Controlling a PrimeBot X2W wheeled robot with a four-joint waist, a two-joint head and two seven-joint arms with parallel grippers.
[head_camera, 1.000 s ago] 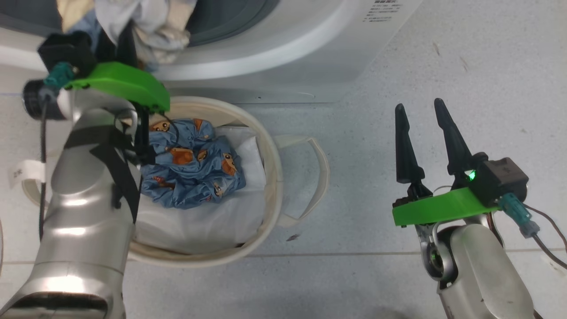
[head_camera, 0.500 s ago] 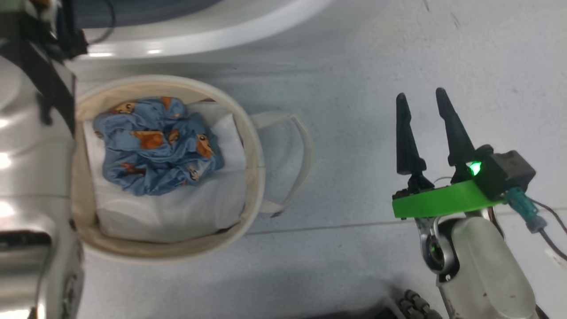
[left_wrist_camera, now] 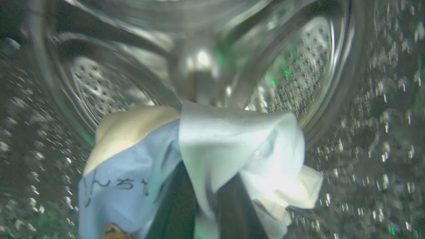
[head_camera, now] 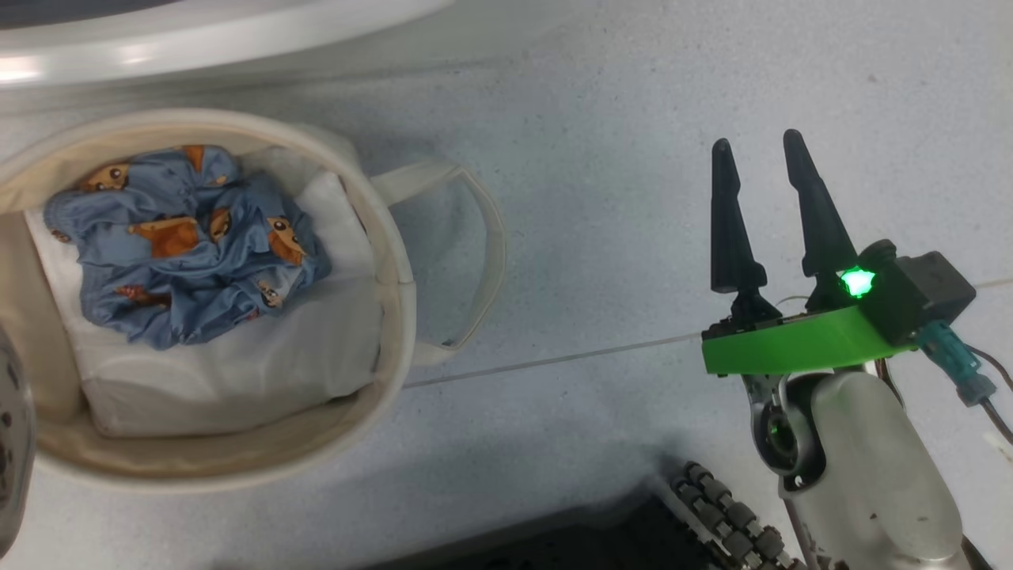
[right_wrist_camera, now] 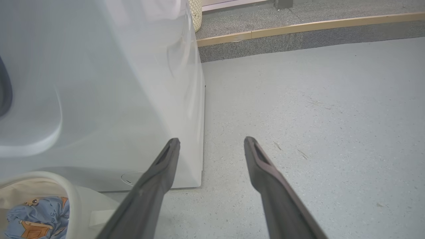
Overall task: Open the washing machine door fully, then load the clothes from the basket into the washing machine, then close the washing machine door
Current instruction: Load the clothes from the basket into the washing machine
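Note:
Deep inside the washing machine's steel perforated drum (left_wrist_camera: 315,66), my left gripper (left_wrist_camera: 204,186) is shut on a bundle of clothes (left_wrist_camera: 232,146): pale grey, light-blue and cream pieces draped over its fingers. The cream basket (head_camera: 396,261) stands on the floor below the washing machine (head_camera: 198,47), and a blue cartoon-print garment (head_camera: 182,245) still lies in it. My right gripper (head_camera: 756,146) hovers open and empty over the floor to the basket's right. In the right wrist view, the right gripper (right_wrist_camera: 212,142) points past the machine's white corner (right_wrist_camera: 116,83). The washing machine door is out of view.
A flat white sheet (head_camera: 261,356) lines the basket under the blue garment. My dark wheeled base (head_camera: 633,538) shows at the bottom edge. Grey floor stretches right of the machine to a raised step with a wooden edge (right_wrist_camera: 298,25).
The head camera has swung, so the basket sits further left in the picture. My left arm, carrying the bundle at the drum mouth, has gone from the head view. The right gripper stays open.

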